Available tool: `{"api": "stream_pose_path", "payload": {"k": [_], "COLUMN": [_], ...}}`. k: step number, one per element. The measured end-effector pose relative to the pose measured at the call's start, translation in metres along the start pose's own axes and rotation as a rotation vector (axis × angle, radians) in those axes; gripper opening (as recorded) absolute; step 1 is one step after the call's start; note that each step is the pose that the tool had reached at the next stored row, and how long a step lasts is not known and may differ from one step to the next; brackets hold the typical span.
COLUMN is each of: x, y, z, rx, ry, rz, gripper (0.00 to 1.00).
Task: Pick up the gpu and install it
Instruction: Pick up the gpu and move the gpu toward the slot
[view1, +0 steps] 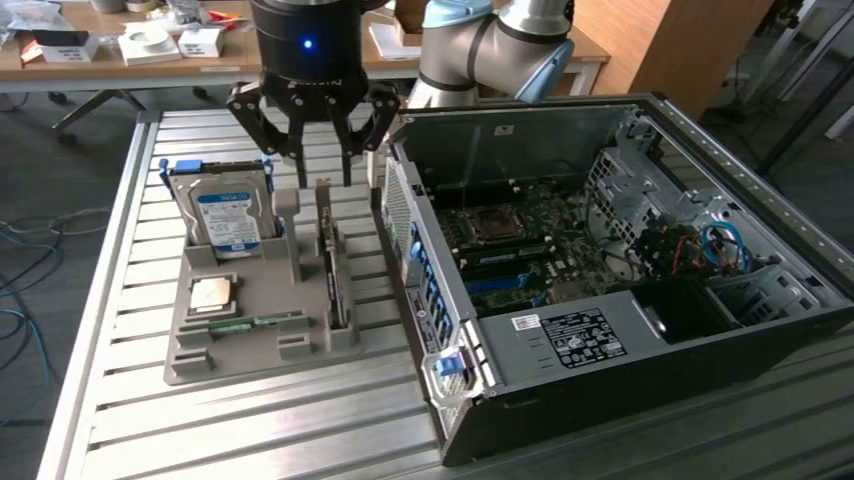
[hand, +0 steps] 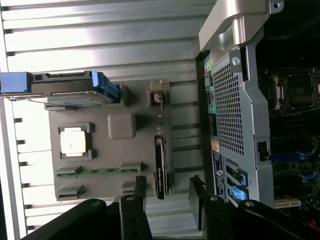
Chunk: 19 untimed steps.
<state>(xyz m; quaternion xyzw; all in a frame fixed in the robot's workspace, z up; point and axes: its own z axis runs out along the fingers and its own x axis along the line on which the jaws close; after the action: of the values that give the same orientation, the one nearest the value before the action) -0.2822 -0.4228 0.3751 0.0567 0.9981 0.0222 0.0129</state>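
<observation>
The gpu (view1: 332, 275) stands on its edge in a slot of the grey holder tray (view1: 254, 360), a thin card with its metal end bracket at the far end. My gripper (view1: 323, 165) hangs open well above the card, its fingers apart and holding nothing. In the wrist view the gpu (hand: 160, 155) appears edge-on as a narrow dark strip, and my gripper (hand: 169, 200) straddles its line with the black fingertips (hand: 140, 192) clear of the card.
The tray also holds an upright hard drive (view1: 227, 215), a processor (view1: 214, 293) and a memory stick (view1: 247, 323). At the exterior view's right lies the open computer case (view1: 747, 190) with its motherboard (view1: 534, 240) exposed, close beside the tray. A slatted metal table (view1: 120, 300) carries everything.
</observation>
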Motion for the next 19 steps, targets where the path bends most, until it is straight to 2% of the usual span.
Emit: {"api": "stream_pose_path", "payload": {"k": [19], "x": [0.0002], "y": [-0.0003], "z": [0.0060], "rx": [-0.0024], "ry": [0.0002], "rz": [0.000], "gripper": [0.47]}}
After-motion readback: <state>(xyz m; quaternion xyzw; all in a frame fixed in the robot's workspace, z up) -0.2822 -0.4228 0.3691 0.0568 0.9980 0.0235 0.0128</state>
